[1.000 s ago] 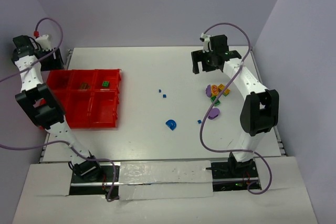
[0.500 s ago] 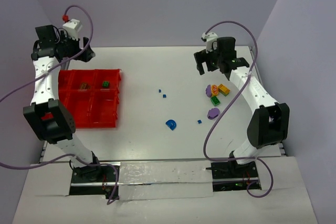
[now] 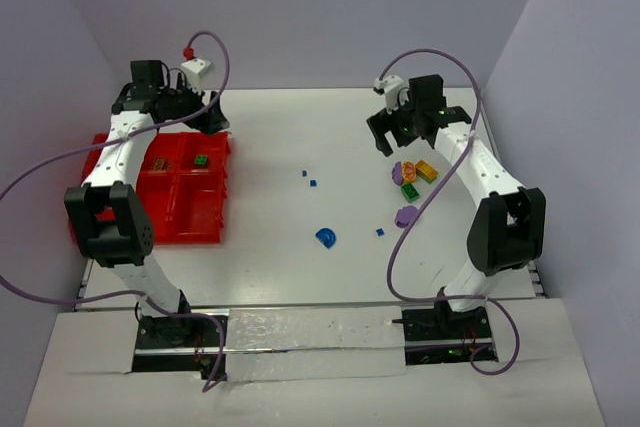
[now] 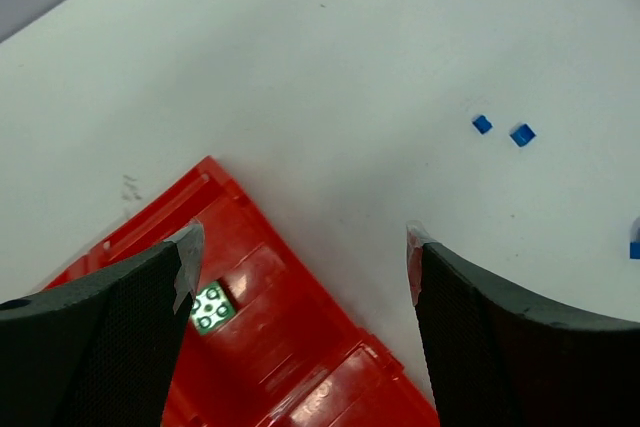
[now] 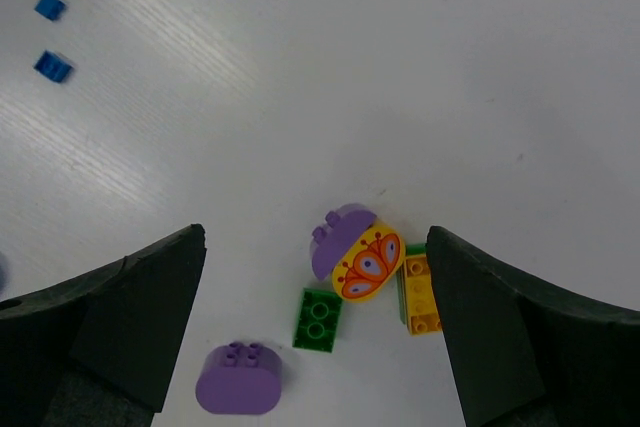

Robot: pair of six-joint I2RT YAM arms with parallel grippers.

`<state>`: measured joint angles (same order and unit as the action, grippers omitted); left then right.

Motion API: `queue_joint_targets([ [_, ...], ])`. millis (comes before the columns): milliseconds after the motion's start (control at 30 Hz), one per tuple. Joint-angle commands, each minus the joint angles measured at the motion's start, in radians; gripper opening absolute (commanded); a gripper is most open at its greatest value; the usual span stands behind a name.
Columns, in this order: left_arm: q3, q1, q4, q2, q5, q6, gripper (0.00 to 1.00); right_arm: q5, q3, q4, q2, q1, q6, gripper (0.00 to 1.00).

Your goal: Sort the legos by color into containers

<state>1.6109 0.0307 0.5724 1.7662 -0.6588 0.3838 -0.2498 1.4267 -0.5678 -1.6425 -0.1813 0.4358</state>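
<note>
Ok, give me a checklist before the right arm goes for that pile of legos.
1. Right hand open, empty: ok.
2. Right hand over the pile: not yet.
3. Target free of neighbours: not ok; purple lego, yellow oval, green block and orange block lie crowded together.
4. Left hand open, far from the right arm: ok.
5. Containers have room: ok; one green lego shows in a far compartment.
6. Which compartment takes purple: cannot tell.
</note>
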Motion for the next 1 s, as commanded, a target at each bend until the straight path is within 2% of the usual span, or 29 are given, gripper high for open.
queue_joint_targets([
  [0, -0.002, -0.036, -0.047, 0.011, 0.019, 0.001, 0.88, 0.106, 0.021, -0.191, -0.023, 0.036, 0.055, 0.92],
  [100, 0.006, -0.055, -0.053, 0.017, 0.023, -0.025, 0.88, 0.141, 0.005, -0.233, -0.025, 0.058, 0.052, 0.86],
  [200, 0.005, -0.068, -0.071, 0.017, 0.038, -0.05, 0.88, 0.19, -0.038, -0.278, -0.015, 0.083, 0.034, 0.76],
  [267, -0.005, -0.077, -0.082, 0.013, 0.051, -0.057, 0.88, 0.215, -0.072, -0.276, 0.001, 0.084, 0.031, 0.74],
  [467, -0.01, -0.093, -0.103, 0.013, 0.074, -0.091, 0.88, 0.276, -0.164, -0.235, -0.03, 0.082, -0.006, 0.76],
  [967, -0.004, -0.097, -0.088, -0.001, 0.127, -0.107, 0.88, 0.211, -0.106, -0.149, -0.217, 0.061, -0.052, 0.77],
])
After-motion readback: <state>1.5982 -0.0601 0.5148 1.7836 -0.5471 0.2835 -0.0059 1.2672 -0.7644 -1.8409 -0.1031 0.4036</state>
